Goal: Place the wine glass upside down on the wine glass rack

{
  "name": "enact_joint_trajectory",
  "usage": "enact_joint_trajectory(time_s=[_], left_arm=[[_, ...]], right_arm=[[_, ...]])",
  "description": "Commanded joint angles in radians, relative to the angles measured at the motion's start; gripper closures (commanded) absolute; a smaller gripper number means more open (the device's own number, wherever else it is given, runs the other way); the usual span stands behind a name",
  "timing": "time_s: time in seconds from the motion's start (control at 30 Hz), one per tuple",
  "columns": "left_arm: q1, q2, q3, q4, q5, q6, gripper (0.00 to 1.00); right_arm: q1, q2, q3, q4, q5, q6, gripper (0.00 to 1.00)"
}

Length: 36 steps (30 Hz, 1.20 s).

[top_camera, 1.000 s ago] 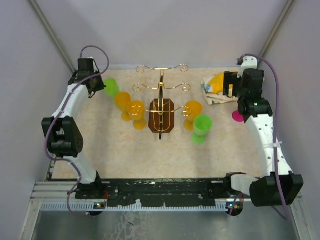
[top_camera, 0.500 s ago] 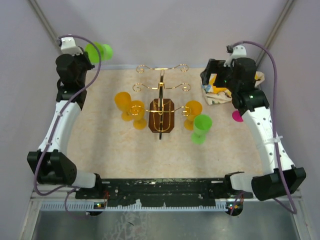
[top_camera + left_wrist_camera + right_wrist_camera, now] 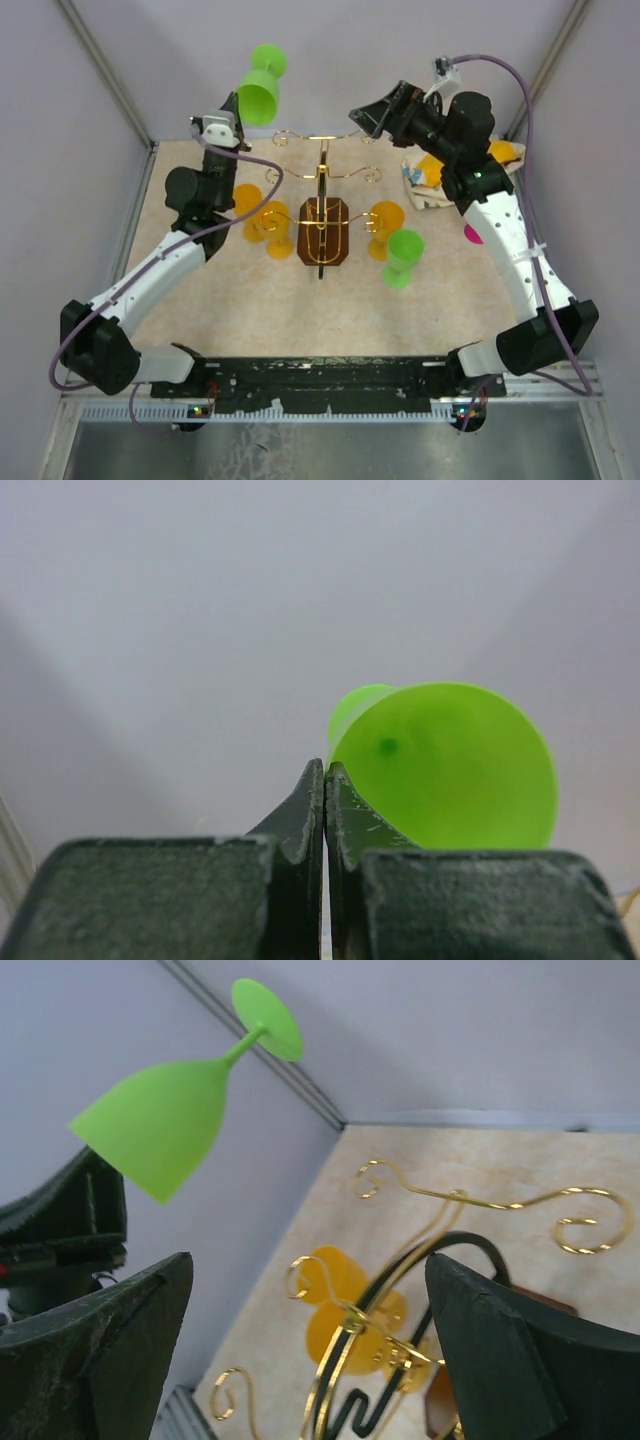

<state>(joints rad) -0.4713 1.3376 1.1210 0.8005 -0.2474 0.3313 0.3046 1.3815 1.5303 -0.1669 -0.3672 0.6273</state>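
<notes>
A green wine glass (image 3: 262,82) is held high in the air above the table's far left, tilted, foot pointing up and away. My left gripper (image 3: 233,112) is shut on its rim; in the left wrist view the closed fingers (image 3: 325,768) sit against the green bowl (image 3: 450,765). The wine glass rack (image 3: 323,190), gold wire on a dark wooden base (image 3: 323,232), stands mid-table. My right gripper (image 3: 372,115) hangs open above the rack's far right, nothing between its fingers (image 3: 310,1260). Its camera sees the glass (image 3: 160,1125) and the rack's loops (image 3: 470,1200).
Orange glasses (image 3: 258,212) stand at the rack's left and another (image 3: 385,222) at its right. A second green glass (image 3: 404,255) stands beside the rack's right. A yellow-and-white cloth (image 3: 428,182) and a pink object (image 3: 474,232) lie at the far right.
My left arm swung from the far left corner toward the rack, carrying the green glass rightward and higher. The right arm moved left and up toward the rack's back.
</notes>
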Motion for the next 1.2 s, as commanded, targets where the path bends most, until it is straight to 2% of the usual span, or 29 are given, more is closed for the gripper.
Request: enact_joint_trajectory(time_s=[0.0,0.23,0.3,0.37,0.63,1.17], left_arm=[[-0.124,-0.049,-0.066,0.325,-0.070,0.214,1.00],[-0.304,0.116,-0.186,0.886,-0.163,0.638,1.00],[-0.343,0.170,-0.177,0.985,-0.190,0.733,1.00],[-0.376,0.194,-0.173,0.990,-0.201,0.764,1.00],[-0.441,0.196,-0.202,0.988,-0.177,0.717,1.00],[-0.504,0.188,-0.224,0.988,-0.138,0.715,1.00]], right_arm=[[0.015,0.034,0.061,0.195,-0.139,0.195,0.01],[0.027,0.105,0.072,0.336,-0.234,0.369,0.03],[0.028,0.124,0.088,0.356,-0.253,0.398,0.05],[0.029,0.140,0.103,0.376,-0.269,0.420,0.06],[0.028,0.211,0.168,0.403,-0.335,0.460,0.11],[0.029,0.378,0.372,0.061,-0.476,0.291,0.19]])
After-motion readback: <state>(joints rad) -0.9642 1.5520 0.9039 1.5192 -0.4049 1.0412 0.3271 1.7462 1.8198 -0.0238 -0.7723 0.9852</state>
